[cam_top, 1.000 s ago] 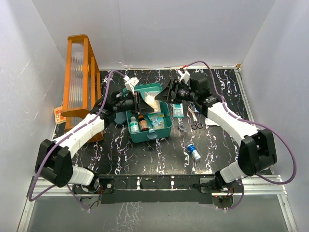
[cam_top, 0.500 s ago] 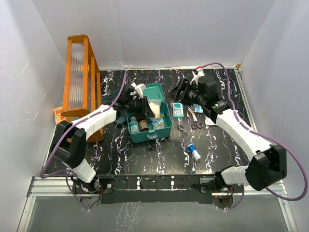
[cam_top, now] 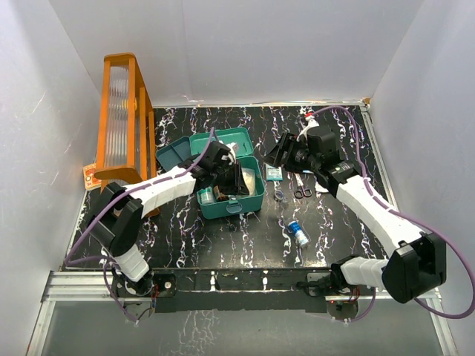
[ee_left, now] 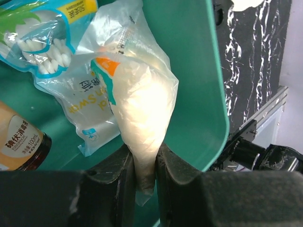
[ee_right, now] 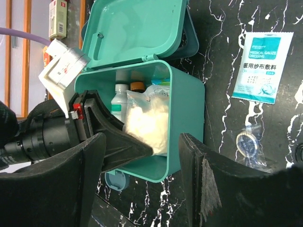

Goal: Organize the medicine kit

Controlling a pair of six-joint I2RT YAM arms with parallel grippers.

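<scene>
Left wrist view: left fingers (ee_left: 122,175) nearly closed, pinching the narrow tail of a white-filled plastic pouch (ee_left: 142,113); the pouch's long axis runs straight out from the fingertips, its bulk inside the medicine kit (ee_left: 194,71) and lying along one inner side wall; swab packet (ee_left: 42,38) and brown bottle (ee_left: 19,146) just beside it on the other side, so free room shows only along that wall.

Top view: kit sits a little left of centre on the counter (cam_top: 223,245), lid thrown back, orange rack (cam_top: 122,119) near on its left; left arm reaches in from the kit's left.

Right wrist view: right fingers (ee_right: 208,189) spread wide, holding nothing, hovering off the kit's right side.

Judgement: step in hand is setting the pouch down; parting the fingers should do, since the pouch points away from them into the box; backing out along that same axis looks safest, else the tail may drag.

Loose gauze packet (ee_right: 262,66), scissors (cam_top: 302,193) and small blue tube (cam_top: 298,233) lie to the kit's right, nearer the right arm; likely its work.
</scene>
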